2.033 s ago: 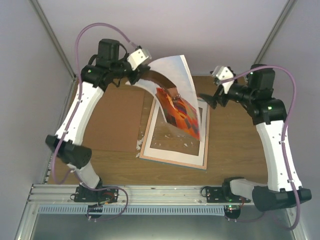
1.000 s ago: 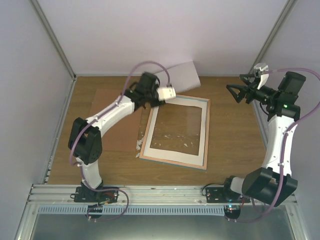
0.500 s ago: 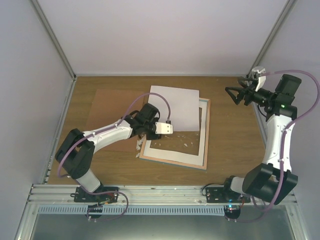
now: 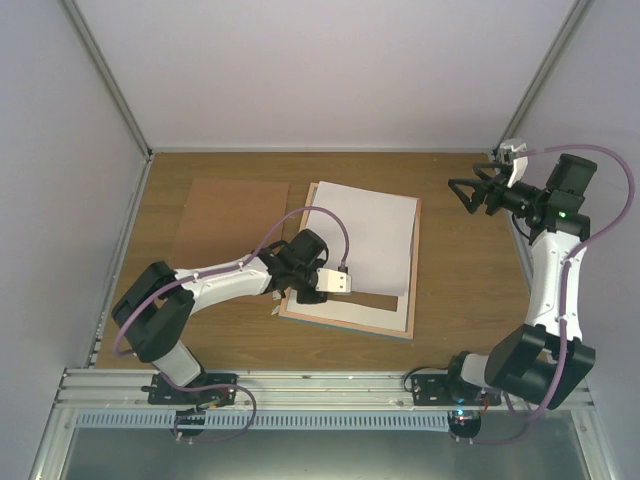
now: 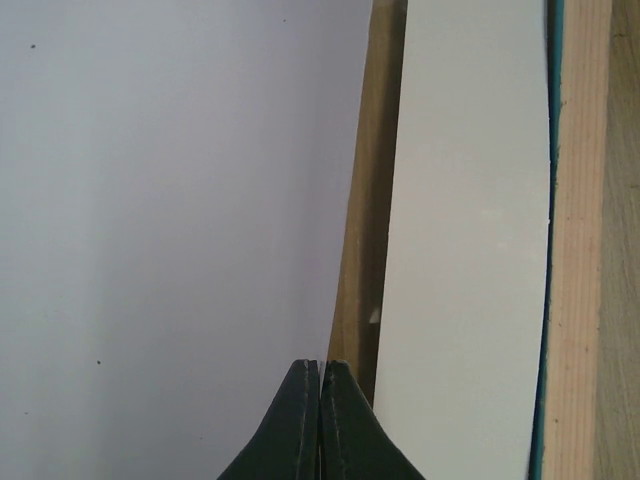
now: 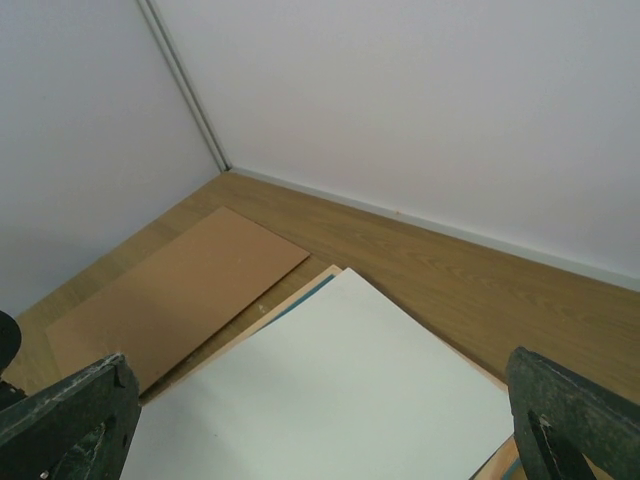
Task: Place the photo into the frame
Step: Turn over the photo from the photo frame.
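The photo lies on the frame with its plain white back up, so the printed side is hidden. It covers most of the frame, whose cream mat and wood edge show along the near and right sides. My left gripper is shut on the photo's near left edge. In the left wrist view the photo runs into the closed fingertips, next to the frame's teal and wood rail. My right gripper hangs open in the air at the back right, and in its view the photo is below.
A brown fibreboard panel lies flat left of the frame, also seen as a brown fibreboard panel in the right wrist view. Small scraps sit by the frame's near left corner. White walls enclose the table on three sides.
The left gripper has drawn the photo down and toward the near side, so the sheet now lies flat over more of the frame. The right arm has moved aside and down.
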### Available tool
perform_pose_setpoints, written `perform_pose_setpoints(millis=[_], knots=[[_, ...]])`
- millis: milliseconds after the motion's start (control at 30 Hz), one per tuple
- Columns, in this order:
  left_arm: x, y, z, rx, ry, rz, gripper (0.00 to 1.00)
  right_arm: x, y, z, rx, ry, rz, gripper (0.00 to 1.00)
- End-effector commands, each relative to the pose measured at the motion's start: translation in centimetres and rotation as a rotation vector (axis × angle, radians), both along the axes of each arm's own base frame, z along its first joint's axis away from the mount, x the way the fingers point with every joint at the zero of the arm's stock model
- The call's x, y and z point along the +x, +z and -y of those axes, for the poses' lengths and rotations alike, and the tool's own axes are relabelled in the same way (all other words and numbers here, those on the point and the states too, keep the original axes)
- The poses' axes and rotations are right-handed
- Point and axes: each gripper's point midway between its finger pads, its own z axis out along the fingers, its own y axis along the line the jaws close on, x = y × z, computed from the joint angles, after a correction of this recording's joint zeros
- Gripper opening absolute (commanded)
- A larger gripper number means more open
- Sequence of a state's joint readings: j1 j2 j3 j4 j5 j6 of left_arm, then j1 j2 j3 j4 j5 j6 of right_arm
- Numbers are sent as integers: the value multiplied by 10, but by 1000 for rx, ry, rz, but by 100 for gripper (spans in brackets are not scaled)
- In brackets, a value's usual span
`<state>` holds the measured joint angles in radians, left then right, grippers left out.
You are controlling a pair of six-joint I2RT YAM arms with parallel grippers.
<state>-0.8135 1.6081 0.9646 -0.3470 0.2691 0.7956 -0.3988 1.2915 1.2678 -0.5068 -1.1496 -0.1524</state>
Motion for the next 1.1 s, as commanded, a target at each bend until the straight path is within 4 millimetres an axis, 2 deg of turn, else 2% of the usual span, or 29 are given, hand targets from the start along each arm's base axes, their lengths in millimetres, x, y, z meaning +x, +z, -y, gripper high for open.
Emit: perform_pose_setpoints(millis=[0,133,333,700,1067], knots=[[0,4,10,-34,43,-37,0,3,-7,6,-23,-18,8,99],[-11,5,11,-38,35,-64,0,4,-11,6,-30,-16,5,100],[-17,8,15,-47,42,-106,0,4,-12,6,-30,-16,5,99],[-17,-5,6,9,104,-136,0,4,-15,6,-26,-11,0,100],[-10,-4,17,27,214,-174,0,6,-17,6,-22,-6,-3,100]])
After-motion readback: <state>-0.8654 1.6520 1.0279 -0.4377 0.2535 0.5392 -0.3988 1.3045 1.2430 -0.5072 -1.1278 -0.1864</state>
